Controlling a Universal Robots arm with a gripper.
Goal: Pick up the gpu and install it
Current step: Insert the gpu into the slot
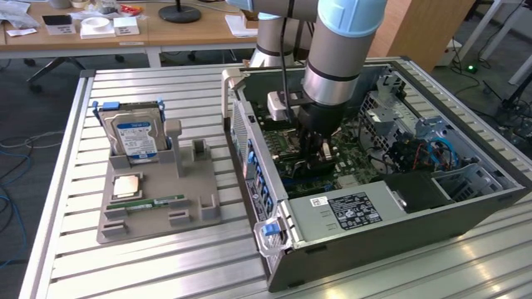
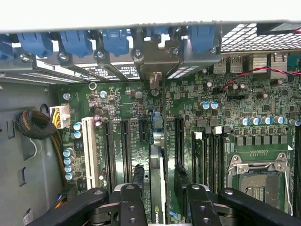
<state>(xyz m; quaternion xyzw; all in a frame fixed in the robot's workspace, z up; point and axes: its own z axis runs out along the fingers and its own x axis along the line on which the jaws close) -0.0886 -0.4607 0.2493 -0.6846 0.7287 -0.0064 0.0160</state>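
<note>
Exterior view, arm: reaches down into the open computer case [image 1: 399, 205] lying on the slatted surface [image 1: 166, 261].
Exterior view, hand [image 1: 320, 163]: low over the motherboard [image 1: 287, 149] inside the case; what sits between its fingers cannot be told here.
Exterior view, holder: grey fixture [image 1: 158, 212] on the exterior view's left, well apart from the case, carrying an upright hard drive [image 1: 137, 137], a processor [image 1: 126, 185] and a memory stick [image 1: 148, 202].
Wrist view, hand [image 2: 162, 197]: two black fingers [image 2: 131, 202] stand on either side of the gpu, not clamped on it.
Wrist view, gpu [image 2: 157, 188]: seen edge-on, standing upright over a motherboard slot, in line with the rear bracket bay [image 2: 155, 61].
Wrist view, surroundings: empty expansion slots [image 2: 126, 141] beside the card; processor socket [image 2: 256, 172] further off.
</note>
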